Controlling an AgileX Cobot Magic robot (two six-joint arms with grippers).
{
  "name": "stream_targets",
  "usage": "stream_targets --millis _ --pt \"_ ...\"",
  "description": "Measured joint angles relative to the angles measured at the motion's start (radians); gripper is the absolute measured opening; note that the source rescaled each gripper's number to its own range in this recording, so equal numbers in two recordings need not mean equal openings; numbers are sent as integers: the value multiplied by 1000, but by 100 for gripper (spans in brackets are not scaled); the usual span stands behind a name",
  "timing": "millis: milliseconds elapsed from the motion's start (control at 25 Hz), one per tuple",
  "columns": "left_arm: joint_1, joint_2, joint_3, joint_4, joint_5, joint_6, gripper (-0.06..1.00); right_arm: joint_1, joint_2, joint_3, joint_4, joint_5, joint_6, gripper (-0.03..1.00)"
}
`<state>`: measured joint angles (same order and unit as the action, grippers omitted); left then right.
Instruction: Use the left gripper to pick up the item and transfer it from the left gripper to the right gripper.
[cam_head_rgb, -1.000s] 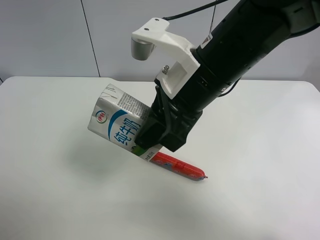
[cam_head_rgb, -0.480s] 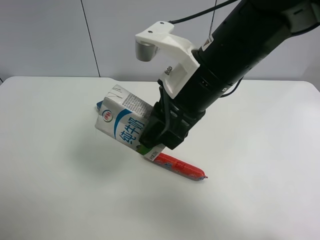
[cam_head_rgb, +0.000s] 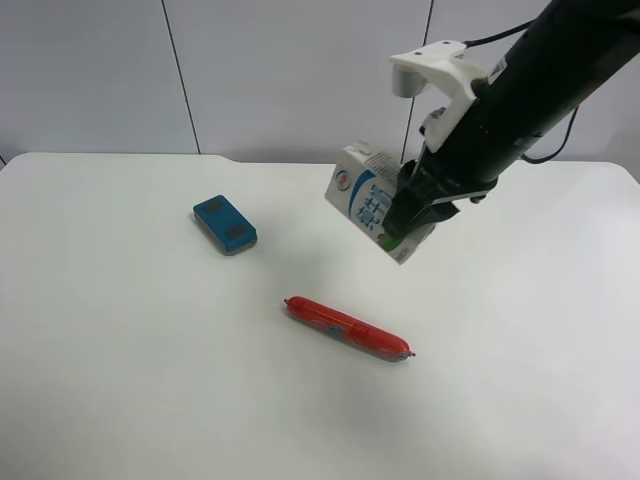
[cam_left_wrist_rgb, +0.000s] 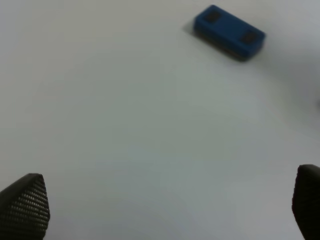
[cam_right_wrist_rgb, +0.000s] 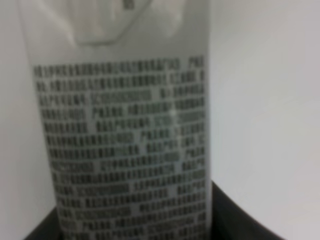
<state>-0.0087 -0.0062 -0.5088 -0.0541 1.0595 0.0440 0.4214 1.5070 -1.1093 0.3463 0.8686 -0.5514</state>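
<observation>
The small white milk carton (cam_right_wrist_rgb: 125, 130) is cut off by the right wrist view's edges, its fine print blurred beyond reading. Part of it is hidden by the black right gripper (cam_head_rgb: 402, 215). Of the black left gripper (cam_left_wrist_rgb: 160, 207) only clipped fingertips (cam_left_wrist_rgb: 25, 205) are shown

The left gripper (cam_left_wrist_rgb: 165, 210) shows only its two black fingertips (cam_left_wrist_rgb: 25, 202). They sit far apart, with white table (cam_left_wrist_rgb: 125, 130) showing between them. The tips have a bumpy, dotted skin. A flat blue block (cam_left_wrist_rgb: 229, 32) lies on the table, well away from both tips. The block has two dark squares on its top face. The picture is blurry there, so they may be dents or stickers.
</observation>
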Motion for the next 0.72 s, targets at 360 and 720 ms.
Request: stream_targets --millis 360,720 --pt "69 0 0 0 0 0 100 -87 180 0 -3 -184 1 0" --pt "69 0 0 0 0 0 100 -87 360 0 -24 -355 15 0"
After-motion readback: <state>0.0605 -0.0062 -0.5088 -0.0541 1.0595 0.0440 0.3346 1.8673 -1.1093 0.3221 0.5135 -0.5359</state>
